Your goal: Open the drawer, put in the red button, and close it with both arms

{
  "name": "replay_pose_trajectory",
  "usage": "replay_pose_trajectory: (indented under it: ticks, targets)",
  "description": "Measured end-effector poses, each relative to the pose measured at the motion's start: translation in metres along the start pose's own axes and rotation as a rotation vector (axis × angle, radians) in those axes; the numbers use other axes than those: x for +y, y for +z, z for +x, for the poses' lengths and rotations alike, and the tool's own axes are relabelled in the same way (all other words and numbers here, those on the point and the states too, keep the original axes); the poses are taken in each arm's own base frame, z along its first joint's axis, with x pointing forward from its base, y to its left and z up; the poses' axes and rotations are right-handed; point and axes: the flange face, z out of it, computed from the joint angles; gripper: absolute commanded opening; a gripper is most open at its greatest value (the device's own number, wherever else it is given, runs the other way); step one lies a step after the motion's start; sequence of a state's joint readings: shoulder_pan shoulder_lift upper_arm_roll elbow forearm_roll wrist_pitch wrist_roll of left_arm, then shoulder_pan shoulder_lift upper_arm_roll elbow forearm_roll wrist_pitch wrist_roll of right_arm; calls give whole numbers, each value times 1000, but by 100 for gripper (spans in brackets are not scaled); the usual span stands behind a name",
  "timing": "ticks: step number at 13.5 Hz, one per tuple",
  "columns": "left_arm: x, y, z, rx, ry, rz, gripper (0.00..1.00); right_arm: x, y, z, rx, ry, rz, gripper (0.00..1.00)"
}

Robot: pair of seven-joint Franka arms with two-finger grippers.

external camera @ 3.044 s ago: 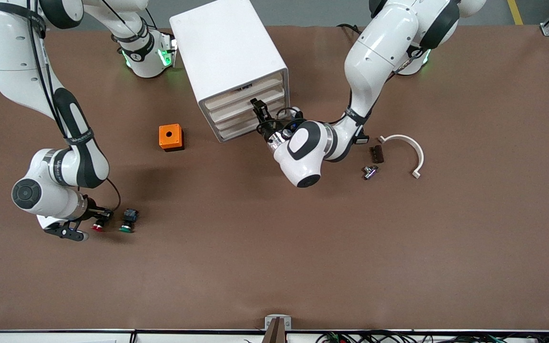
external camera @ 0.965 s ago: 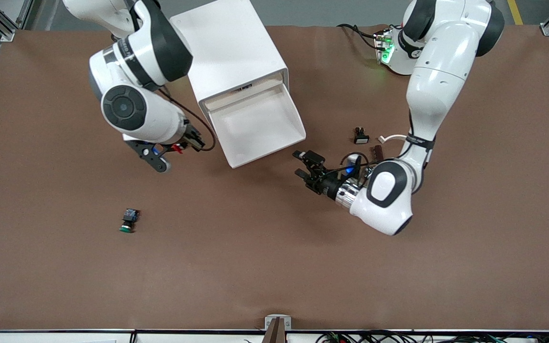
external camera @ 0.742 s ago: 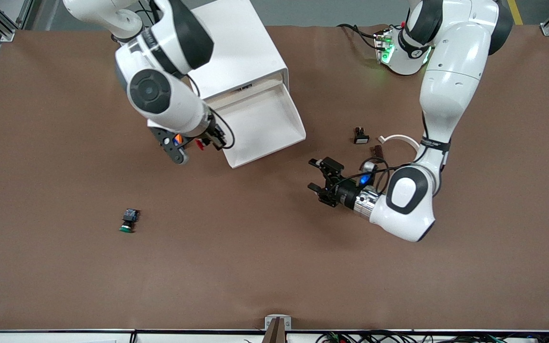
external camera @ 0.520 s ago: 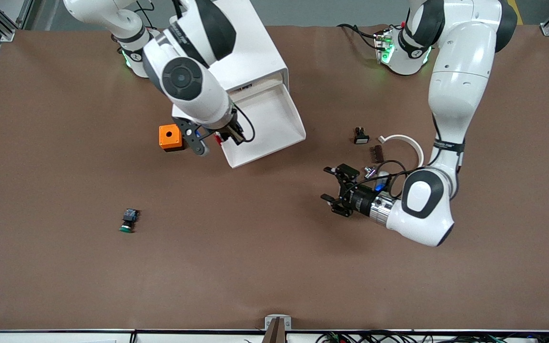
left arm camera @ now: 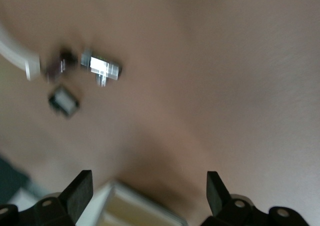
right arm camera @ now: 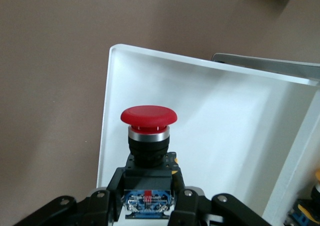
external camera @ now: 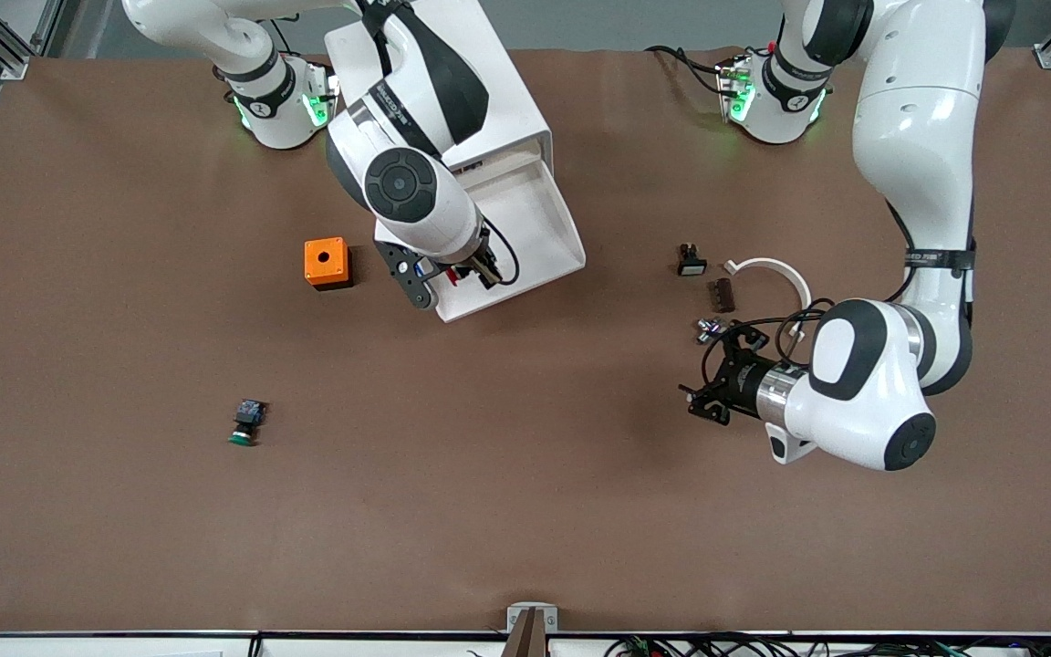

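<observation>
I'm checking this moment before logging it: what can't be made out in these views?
- Right gripper: its fingertips show in the right wrist view; the front view has them under the arm.
- Small parts in the left wrist view: blurred.
- Drawer: partly covered by the right arm in the front view.
- Red button: barely visible from the front.

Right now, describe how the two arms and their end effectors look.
Both arms are glossy white with rounded segments and black bands at the joints. Green lights glow at their bases. The left end effector and right end effector are black and two-fingered, with thin black cables looping around the wrists.
</observation>
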State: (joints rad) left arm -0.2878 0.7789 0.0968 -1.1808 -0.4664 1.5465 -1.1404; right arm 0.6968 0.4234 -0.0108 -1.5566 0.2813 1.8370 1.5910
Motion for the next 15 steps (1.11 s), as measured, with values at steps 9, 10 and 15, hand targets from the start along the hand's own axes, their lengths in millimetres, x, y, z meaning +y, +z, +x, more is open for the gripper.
replay_pose_trajectory:
  ticks: [9,10,15]
  targets:
    - [46,53,-129,331,572,50,100,-4,37,-11,9,-10,-36,20]
    - [49,60,-137,336,595,42,100,-6,42,-14,11,-14,-35,20]
    - [60,91,-149,357,653,-20,100,-11,68,-22,19,-18,-45,39]
